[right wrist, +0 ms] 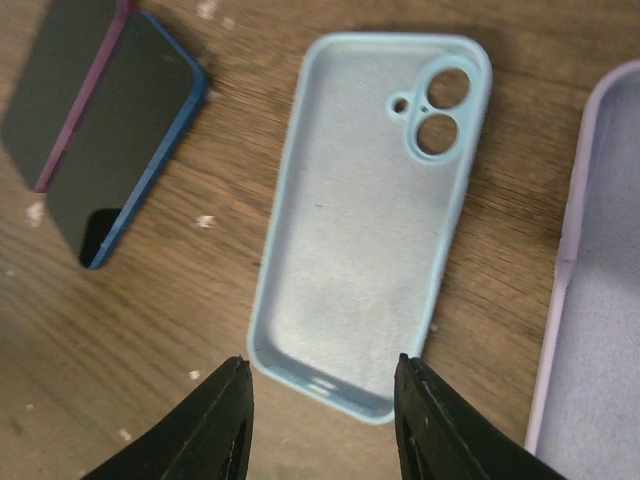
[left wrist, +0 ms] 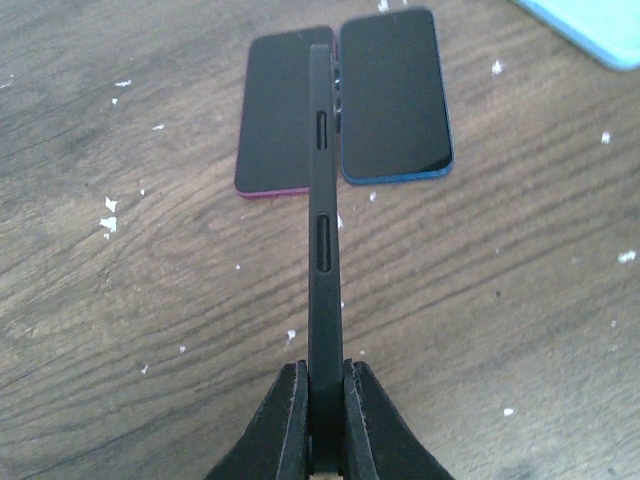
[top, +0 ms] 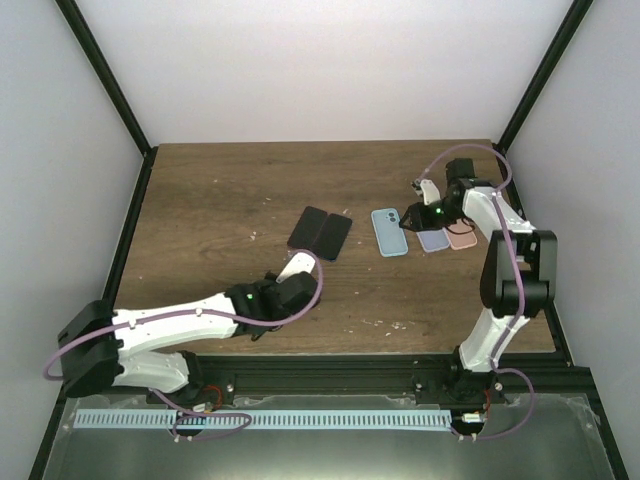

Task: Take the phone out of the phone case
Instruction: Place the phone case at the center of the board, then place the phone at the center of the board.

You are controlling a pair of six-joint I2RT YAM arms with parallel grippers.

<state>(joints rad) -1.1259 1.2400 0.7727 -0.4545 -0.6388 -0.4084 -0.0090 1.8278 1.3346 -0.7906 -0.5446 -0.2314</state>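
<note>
- Left pincer gripped black slab edge-on; a slip would drop it onto phones ahead.
- Right pincer hung open over blue case; might snag it.

Thin black slab with side slots: seen edge-on only, lower end buried between left fingers. Phone inside or bare case, cannot tell.
Light blue silicone case: only corner inside left wrist view.
Lilac silicone case: cut by right edge of right wrist view. Overhead, far end under right arm, pink case likewise.
Maroon-rimmed dark phone: top cut off.
</note>
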